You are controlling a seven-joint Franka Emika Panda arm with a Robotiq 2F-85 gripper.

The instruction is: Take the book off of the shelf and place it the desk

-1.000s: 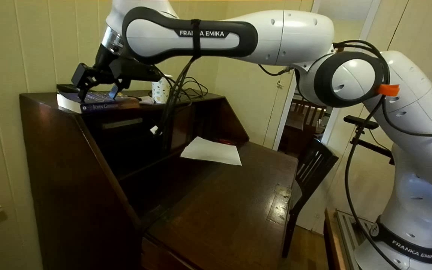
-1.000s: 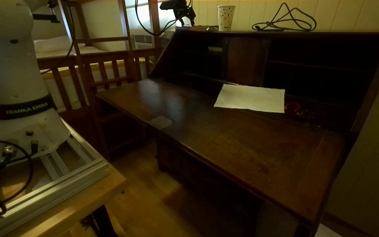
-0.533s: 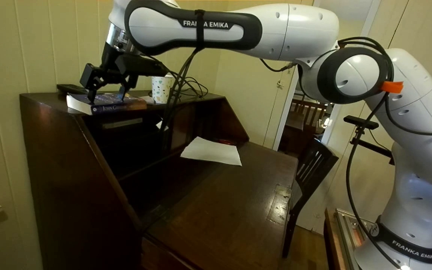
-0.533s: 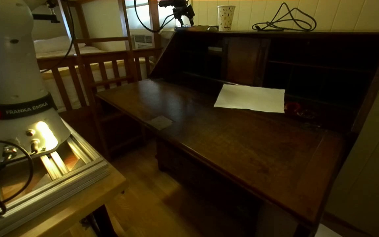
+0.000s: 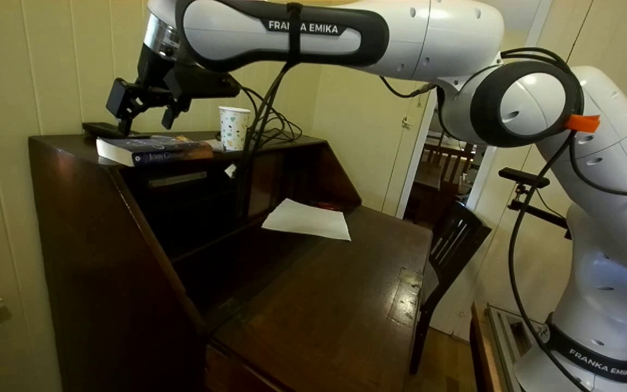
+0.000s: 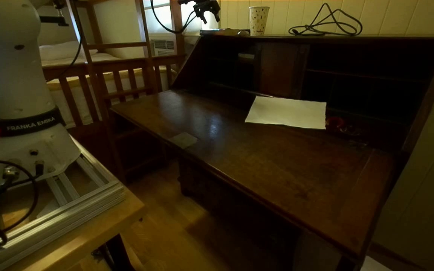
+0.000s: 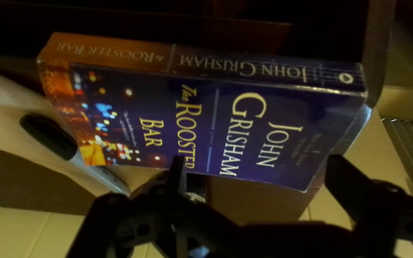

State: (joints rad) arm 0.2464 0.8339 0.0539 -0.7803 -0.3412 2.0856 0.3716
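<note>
My fingers (image 7: 351, 181) stand spread, gripping nothing, above the book (image 7: 206, 122), which fills mid-frame in the wrist view. It lies flat on the shelf (image 5: 66, 143), upper left in an exterior view, seemingly jutting past the front edge; I judge that overhang gives me something to pinch. Lower centre lies the desk (image 5: 319, 305), its goal.

The front of the book (image 7: 206, 118) shows "John Grisham" and "The Rooster Bar" in the wrist view; the spine (image 7: 199, 64) carries both too, with a round white logo (image 7: 345, 78); smaller lines on the front cannot be read; "FRANKA EMIKA" stands on the forearm (image 5: 330, 46), where a black strap (image 5: 294, 32) crosses the first word, and also on the base band (image 5: 591, 355) in both exterior views.
</note>
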